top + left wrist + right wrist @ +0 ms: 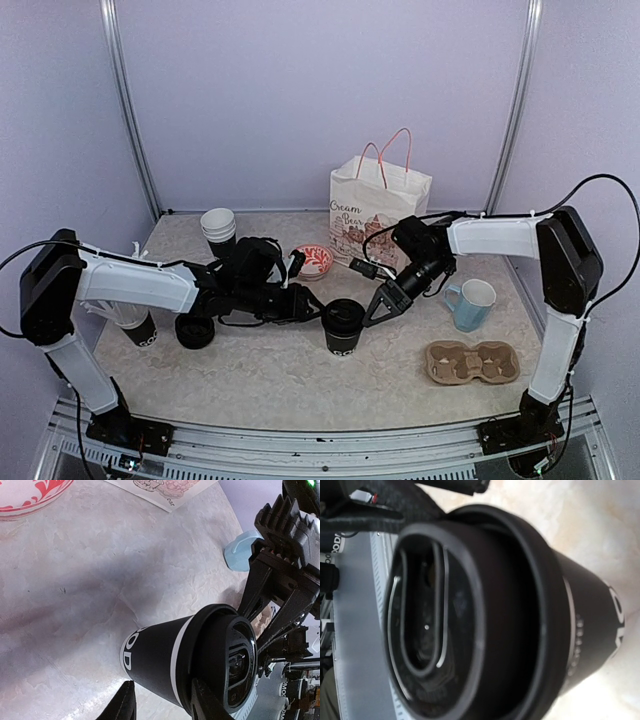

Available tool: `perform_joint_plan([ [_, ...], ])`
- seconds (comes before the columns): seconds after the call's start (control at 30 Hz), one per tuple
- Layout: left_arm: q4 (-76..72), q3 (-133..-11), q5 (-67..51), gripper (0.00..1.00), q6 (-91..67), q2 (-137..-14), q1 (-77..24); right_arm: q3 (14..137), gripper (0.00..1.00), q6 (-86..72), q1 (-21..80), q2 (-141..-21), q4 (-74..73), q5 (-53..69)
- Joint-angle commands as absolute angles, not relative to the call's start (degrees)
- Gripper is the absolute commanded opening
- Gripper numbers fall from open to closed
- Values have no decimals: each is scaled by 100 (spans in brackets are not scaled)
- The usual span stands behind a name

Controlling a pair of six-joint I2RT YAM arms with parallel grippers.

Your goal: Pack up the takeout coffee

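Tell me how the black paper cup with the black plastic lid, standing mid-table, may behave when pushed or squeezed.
The black paper cup stands upright on a base narrower than its black plastic lid, so a high push would probably tip it. Its paper wall likely dents under a hard squeeze.

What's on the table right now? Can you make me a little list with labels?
coffee cup: black, upright, in the middle
lid: black, on the cup
left fingers: either side of the cup, grip unclear
right fingers: at the lid's rim
paper bag: standing at the back
cup tray: cardboard, front right
blue mug: behind the tray
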State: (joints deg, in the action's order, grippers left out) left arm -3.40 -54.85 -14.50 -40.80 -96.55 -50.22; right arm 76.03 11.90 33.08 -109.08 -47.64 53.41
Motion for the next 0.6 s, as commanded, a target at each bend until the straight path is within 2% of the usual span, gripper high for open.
perform_joint_plan([
  [0.0, 734, -5369, -1208, 37, -3807, -9978, -5051, 7359, 25, 1288, 3446, -11475, -4234, 3310],
  [0.13, 741, -5366, -1194, 37, -3734, -9876, -4961, 7271, 23, 1251, 3569, -11264, -4151, 3034],
  [0.27, 706, -5371, -1255, 37, -3738, -9939, -4943, 7319, 23, 1053, 3531, -11725, -4205, 2621],
  [0.37, 708, -5360, -1311, 37, -3759, -10088, -4921, 7521, 15, 847, 3533, -12158, -4334, 2314],
  [0.57, 772, -5419, -1353, 37, -3669, -10137, -4922, 7707, 15, 1165, 3636, -11893, -4476, 3190],
])
